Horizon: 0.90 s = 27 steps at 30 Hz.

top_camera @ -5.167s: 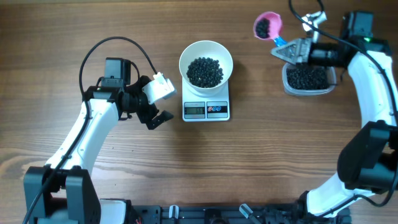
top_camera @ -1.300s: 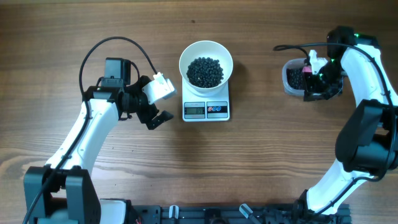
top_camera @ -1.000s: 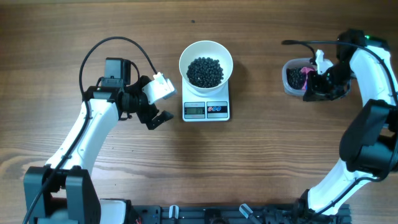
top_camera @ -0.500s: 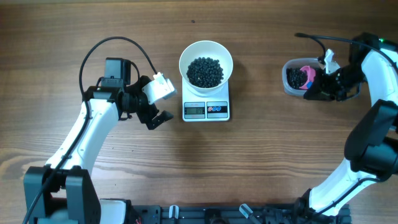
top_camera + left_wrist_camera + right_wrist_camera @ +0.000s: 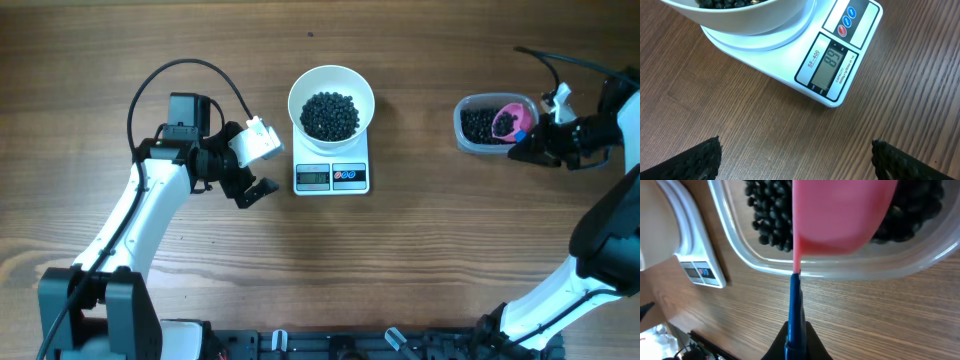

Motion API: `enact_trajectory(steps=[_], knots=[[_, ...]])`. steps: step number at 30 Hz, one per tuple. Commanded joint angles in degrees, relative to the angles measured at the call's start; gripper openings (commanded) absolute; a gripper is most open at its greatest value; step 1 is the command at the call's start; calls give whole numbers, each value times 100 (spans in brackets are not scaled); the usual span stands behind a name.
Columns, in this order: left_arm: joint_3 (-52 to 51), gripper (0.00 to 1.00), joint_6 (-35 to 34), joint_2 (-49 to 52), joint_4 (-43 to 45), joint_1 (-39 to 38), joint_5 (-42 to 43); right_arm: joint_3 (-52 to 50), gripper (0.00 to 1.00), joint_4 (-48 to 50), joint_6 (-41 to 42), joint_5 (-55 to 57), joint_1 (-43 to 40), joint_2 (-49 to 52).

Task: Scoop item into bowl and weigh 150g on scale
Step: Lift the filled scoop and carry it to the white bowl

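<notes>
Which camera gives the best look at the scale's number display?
The left wrist view: the scale is close and its display reads 89. Overhead shows it tiny, unreadable; right wrist catches it small at the edge.

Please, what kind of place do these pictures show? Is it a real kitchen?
Probably a robot test bench, not a kitchen: two robot arms at a wooden table, with a scale, a bowl of dark beads and a clear tub with a pink scoop laid out.

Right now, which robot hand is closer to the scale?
Left. The left gripper sits open right beside the scale; the right gripper is far off at the clear tub, shut on the pink scoop.
</notes>
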Motion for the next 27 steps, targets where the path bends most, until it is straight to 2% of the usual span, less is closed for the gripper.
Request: enact_trajectory(steps=[1,8,10,14,18,27], knots=[[-42,100,55,55,-2,26,133,-17,4,-103,-507,-750,-153,114],[-42,100,55,55,-2,26,133,280,4,-568,-872,-1222,-354,11],[-42,100,55,55,-2,26,133,413,4,-765,-1174,-1615,-291,-114],[-42,100,55,55,-2,26,133,501,4,-776,-1165,-1915,-15,-334],[-42,100,55,55,-2,26,133,509,4,-684,-1117,-1932,592,-514],[-42,100,55,55,-2,26,133,828,4,-98,-503,-1950,2535,-595]])
